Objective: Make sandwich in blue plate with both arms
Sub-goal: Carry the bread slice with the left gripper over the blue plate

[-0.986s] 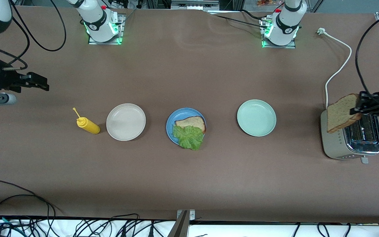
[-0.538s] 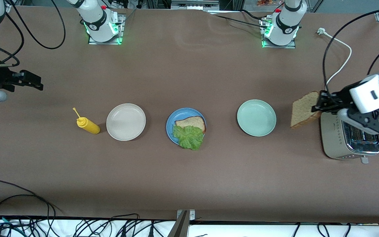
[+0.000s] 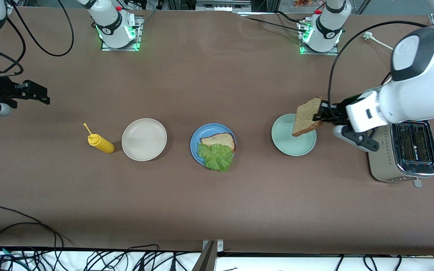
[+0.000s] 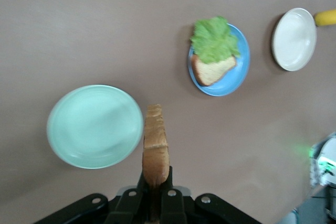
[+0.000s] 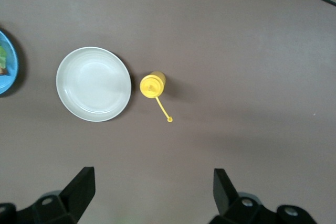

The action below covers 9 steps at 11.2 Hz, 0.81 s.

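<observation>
Since the earlier frame the left end effector (image 3: pixel 320 113) has carried the second bread slice (image 3: pixel 306 116) away from the toaster (image 3: pixel 403 150) and now hangs over the rim of the pale green plate (image 3: pixel 283 133), while the right arm has barely shifted.

Across the front view in order: the right end effector (image 3: pixel 43 96) waits above the bare desk (image 3: pixel 217 203) at its own end, fingers spread wide and holding nothing. Next come the yellow squeeze bottle (image 3: pixel 100 142), the beige plate (image 3: pixel 144 139), then the blue plate (image 3: pixel 196 145) at the middle, carrying the first bread slice (image 3: pixel 219 140) with the lettuce leaf (image 3: pixel 216 156) lying over it and spilling past the rim toward the camera.

The left end effector is clamped on the held slice by one edge, so the slice hangs nearly upright. To finish well, it should travel on until centred over the lettuce, tip the slice flat, lower close, then release. The leaf probably sits off-centre, though its exact overhang is hard to judge.
</observation>
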### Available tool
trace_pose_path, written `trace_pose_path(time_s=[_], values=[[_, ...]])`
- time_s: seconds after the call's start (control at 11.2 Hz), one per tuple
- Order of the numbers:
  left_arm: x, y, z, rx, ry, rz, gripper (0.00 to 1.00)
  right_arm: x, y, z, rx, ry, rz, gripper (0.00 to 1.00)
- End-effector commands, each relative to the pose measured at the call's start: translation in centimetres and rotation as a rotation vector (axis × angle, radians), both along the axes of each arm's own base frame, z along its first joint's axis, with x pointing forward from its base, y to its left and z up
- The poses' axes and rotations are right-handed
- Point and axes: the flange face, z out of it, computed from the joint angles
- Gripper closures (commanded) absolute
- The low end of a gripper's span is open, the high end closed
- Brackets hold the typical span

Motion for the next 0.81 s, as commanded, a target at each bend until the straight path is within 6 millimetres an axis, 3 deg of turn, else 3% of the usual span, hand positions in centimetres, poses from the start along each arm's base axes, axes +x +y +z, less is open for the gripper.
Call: trace_pose_path(time_s=[0.0,0.36,0.72], values=[[-0.1,-4.2,-2.0,-0.095,0.115,0.057,1.00,-0.6,1.4,1.7,0.029,-0.020,-0.026,0.00],[0.0,-9.8,-5.5,-0.158,0.169,0.069,1.00,0.3,1.4,0.1,0.028,-0.007,-0.020,0.00],[0.5,-15.0,-10.3,-0.219,0.180,0.083,1.00,0.6,2.7,0.0,0.025,-0.026,-0.014,0.00]])
